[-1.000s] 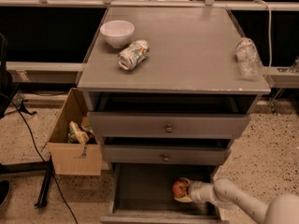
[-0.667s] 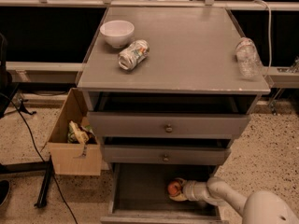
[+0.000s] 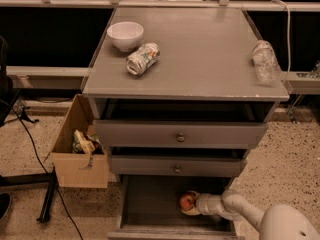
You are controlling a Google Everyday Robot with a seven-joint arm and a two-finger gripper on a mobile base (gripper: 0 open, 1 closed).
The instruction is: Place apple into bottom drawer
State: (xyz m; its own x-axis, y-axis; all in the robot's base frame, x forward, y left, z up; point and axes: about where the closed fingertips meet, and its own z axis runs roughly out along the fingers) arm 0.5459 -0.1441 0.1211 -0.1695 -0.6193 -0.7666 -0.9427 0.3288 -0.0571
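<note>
Camera view: the robot's white gripper [image 3: 192,207] reaches into the open grey wooden bottom drawer [image 3: 150,204], jaws opening at the small red-orange apple [image 3: 186,200] right of the drawer's middle. Two knobbed drawers [image 3: 180,134] overhang it. The grey counter [image 3: 200,59] carries a white bowl [image 3: 125,35], a crushed can [image 3: 142,58] and a clear plastic bottle [image 3: 264,61].

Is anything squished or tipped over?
The can lies crushed on its side by the white bowl; a plastic bottle lies tipped near the right edge. The hand is in the bottom drawer, at the apple.
</note>
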